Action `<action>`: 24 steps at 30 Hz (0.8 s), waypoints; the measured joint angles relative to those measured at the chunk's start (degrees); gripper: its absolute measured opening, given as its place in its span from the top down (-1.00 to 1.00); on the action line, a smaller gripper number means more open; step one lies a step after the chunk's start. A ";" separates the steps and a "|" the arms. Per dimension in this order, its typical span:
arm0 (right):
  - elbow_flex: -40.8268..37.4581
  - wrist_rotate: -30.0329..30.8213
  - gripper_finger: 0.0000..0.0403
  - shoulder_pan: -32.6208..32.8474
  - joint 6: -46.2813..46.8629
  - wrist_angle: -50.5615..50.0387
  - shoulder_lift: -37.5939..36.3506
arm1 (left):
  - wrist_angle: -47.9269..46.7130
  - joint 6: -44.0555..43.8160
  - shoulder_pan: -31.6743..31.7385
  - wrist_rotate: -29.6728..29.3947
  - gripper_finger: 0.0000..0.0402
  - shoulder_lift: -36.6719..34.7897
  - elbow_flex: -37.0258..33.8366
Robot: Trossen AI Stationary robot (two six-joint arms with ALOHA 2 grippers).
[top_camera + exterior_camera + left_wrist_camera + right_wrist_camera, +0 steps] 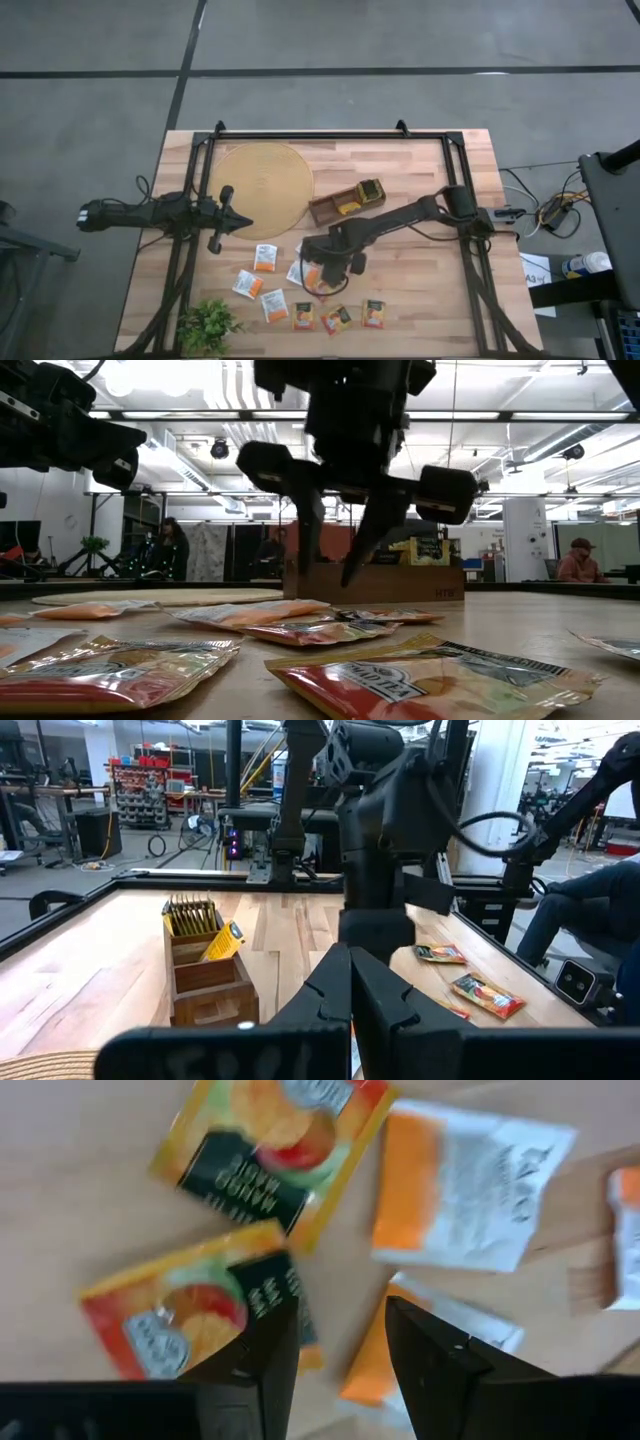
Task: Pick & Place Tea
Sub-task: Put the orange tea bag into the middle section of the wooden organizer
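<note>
Orange and white foil sachets of tea (300, 300) are lying loose on the wood table (420, 310), scattered just in front of the long wooden tray (345, 202), which is already holding a few upright packets. The right gripper (322, 272) is hovering over the cluster nearest the tray, fingers (262, 1350) apart and empty, straddling the edge of one red-orange sachet (190, 1315). The left gripper (240, 224) is waiting beside the round woven mat (262, 185), left of the tray, fingers together on nothing. Risk: the sachets are overlapping here, so a pinch may be catching two at once, or the flat foil may be sliding away under a fingertip.
</note>
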 joint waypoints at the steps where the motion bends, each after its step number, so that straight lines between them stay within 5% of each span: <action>1: -0.01 -0.22 0.28 -0.32 -0.88 -0.85 0.00 | 0.00 0.00 0.00 0.02 1.00 0.00 0.00; 24: 0.42 -3.49 0.39 -0.53 -4.06 -4.43 0.86 | 0.02 0.00 0.04 0.02 1.00 -0.02 -0.01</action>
